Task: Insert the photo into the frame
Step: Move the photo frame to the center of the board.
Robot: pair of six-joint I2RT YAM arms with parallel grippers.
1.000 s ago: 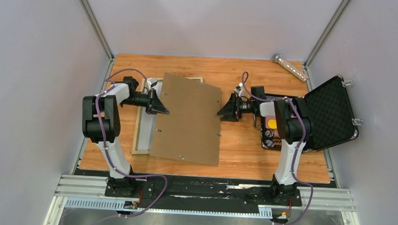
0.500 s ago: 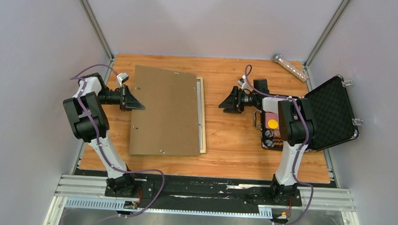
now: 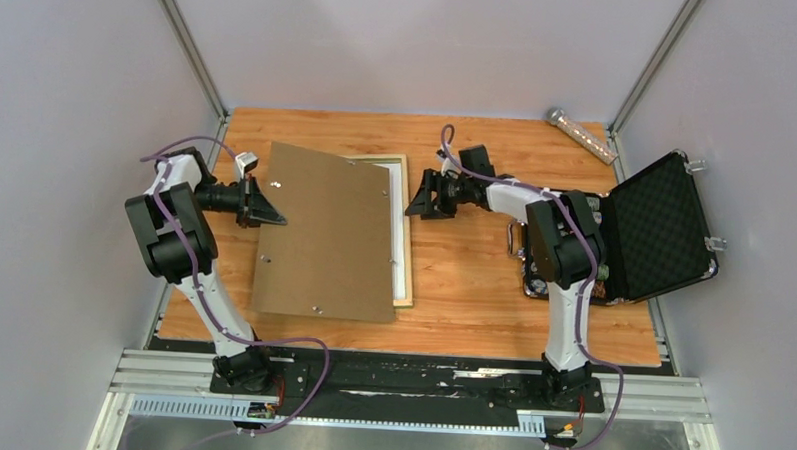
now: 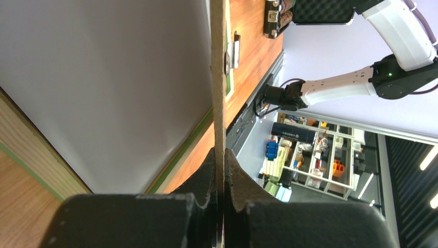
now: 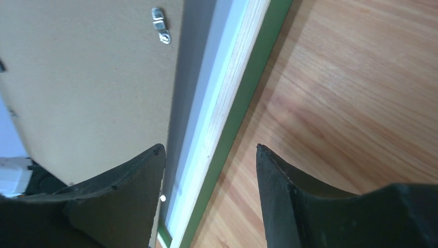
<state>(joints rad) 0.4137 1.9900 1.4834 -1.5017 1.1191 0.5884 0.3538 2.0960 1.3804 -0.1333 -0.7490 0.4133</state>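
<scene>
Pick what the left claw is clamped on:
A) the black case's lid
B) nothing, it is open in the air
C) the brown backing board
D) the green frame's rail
C. In the left wrist view, the left claw is pinched shut on the thin edge of the brown backing board. From above, it grips the board's left edge over the frame.

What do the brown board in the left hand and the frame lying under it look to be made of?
The backing board is likely hardboard or fibreboard: matte brown, even and grainless, with a thin raw cut edge and a small metal clip fixed to it. The frame seems to be wood, with grain showing on its pale unpainted face. Its outer edge is painted green, fairly matte.
</scene>
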